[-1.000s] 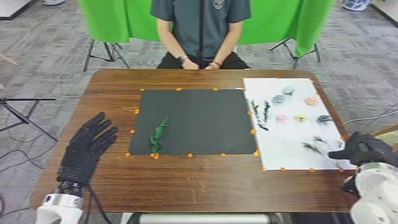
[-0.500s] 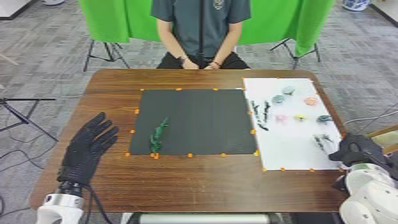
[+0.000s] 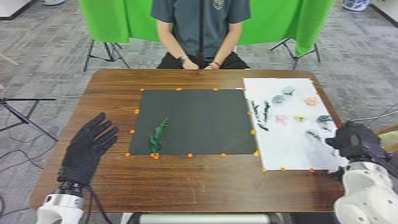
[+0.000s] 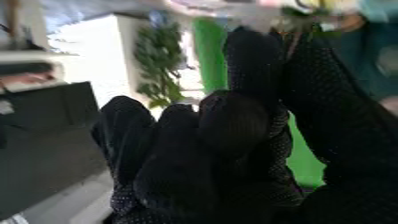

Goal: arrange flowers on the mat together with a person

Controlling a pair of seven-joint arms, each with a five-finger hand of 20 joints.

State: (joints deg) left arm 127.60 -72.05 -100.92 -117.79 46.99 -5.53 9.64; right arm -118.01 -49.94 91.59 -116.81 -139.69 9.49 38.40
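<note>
My right hand (image 3: 357,142) is over the right edge of the white mat (image 3: 289,155), with a small dark green sprig (image 3: 314,134) at its fingertips. In the right wrist view, this hand (image 4: 235,125) has its fingers curled and pinches against the thumb, with blurred pale and green plant parts (image 4: 311,7) beyond the tips. My left hand (image 3: 89,142) rests open left of the dark mat (image 3: 195,117). One green stem (image 3: 159,135) lies on the dark mat's left part. Pale blue (image 3: 289,90), pink (image 3: 282,119) and yellow (image 3: 300,118) flowers and dark leafy stems (image 3: 260,115) lie on the white mat.
Orange markers (image 3: 189,155) line both mats on the brown table (image 3: 204,185). Across the table a person sits with hands (image 3: 201,65) together near the far edge, away from the flowers. A green cloth (image 3: 115,22) hangs behind.
My right hand has moved slightly forward and left, and the sprig at its fingertips has shifted forward with it. My left hand and the person's hands have stayed put.
</note>
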